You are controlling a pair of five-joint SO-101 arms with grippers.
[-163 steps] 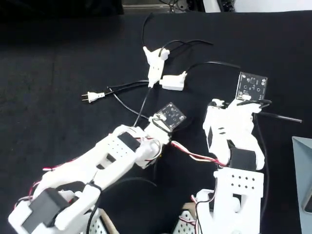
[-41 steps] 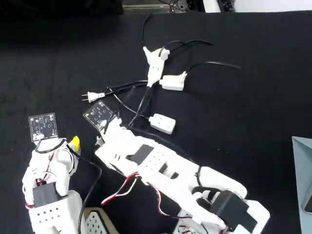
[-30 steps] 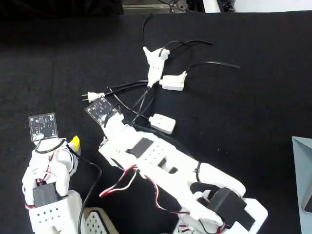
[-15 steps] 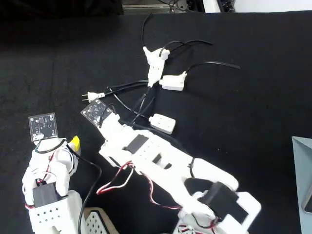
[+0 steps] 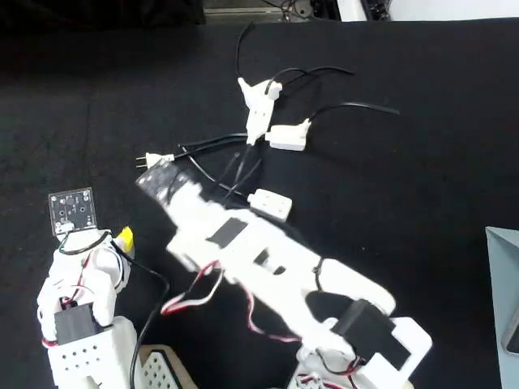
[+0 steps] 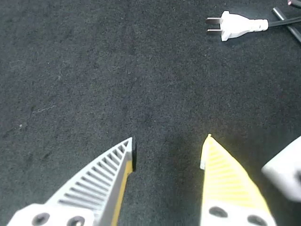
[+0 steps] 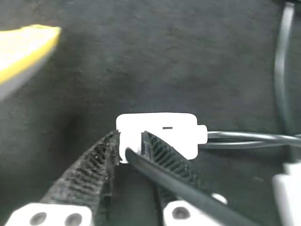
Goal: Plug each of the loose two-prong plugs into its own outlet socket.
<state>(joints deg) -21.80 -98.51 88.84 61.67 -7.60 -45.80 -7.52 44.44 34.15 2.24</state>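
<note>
On the plug (image 7: 162,134), right pincer (image 7: 132,142) clamps an edge.

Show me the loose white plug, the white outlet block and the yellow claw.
White two-prong plug (image 6: 237,26): left wrist view, on its body.
White rectangular outlet block (image 5: 270,203): high view, on its top face.
Yellow plastic finger (image 6: 225,176): left wrist view, on its ribbed face.

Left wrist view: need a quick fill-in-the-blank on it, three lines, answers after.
1. The left gripper has its jaws ___, with nothing between them.
2. The loose plug lying on the black table shows ___ metal prongs.
3. The body of that plug is ___ in colour.
Missing words: open; two; white.
</note>
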